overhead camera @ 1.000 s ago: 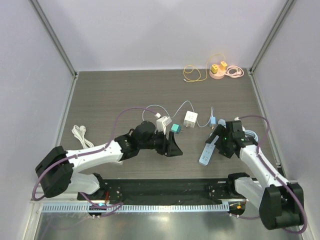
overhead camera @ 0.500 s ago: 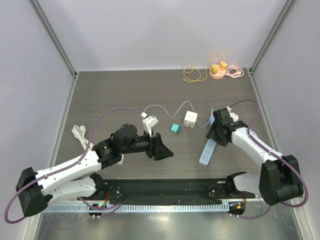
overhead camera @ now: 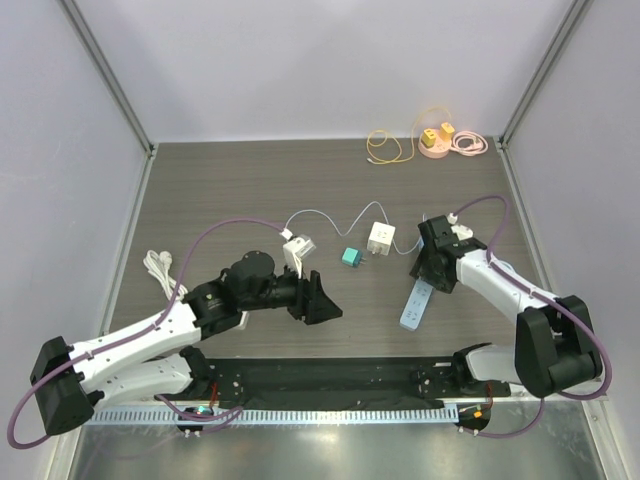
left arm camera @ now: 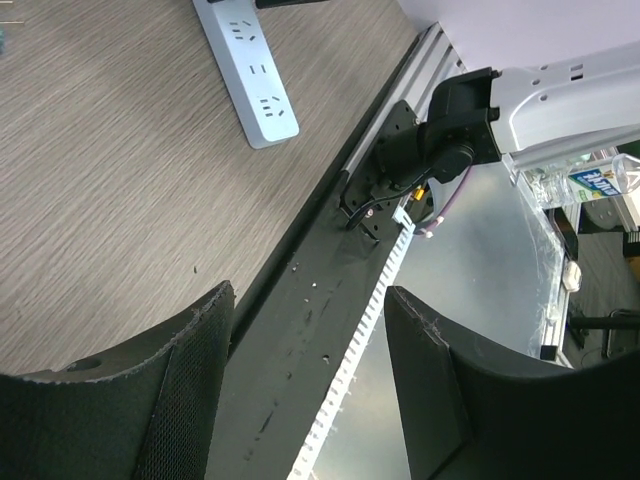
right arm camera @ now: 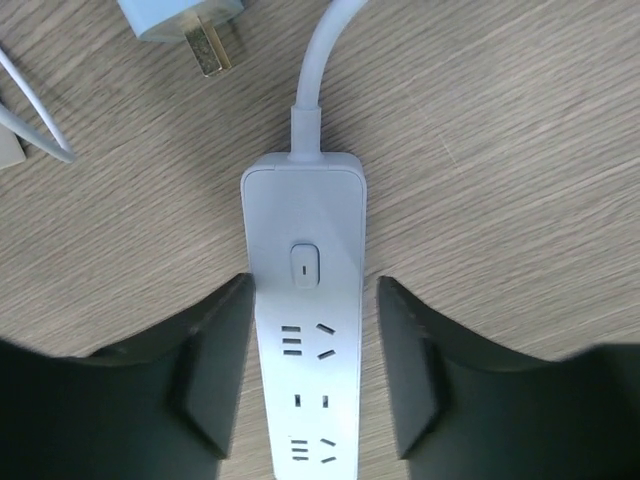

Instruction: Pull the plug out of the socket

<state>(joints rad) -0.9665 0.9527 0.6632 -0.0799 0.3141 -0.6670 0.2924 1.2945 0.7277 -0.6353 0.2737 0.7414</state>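
White socket strip [right arm camera: 305,230] lies flat; pale-blue plug [right arm camera: 180,15] lies loose nearby.

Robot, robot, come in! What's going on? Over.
Left pincer open, empty. Right pincer open, straddling power strip. Blue plug lies unplugged beside it. Nothing blocking.

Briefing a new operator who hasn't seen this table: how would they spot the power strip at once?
On the right half of the dark wooden table, look under the right pincer. The power strip lies flat there. It is the only long white bar with rows of socket holes; its neighbours are small blocky plugs.
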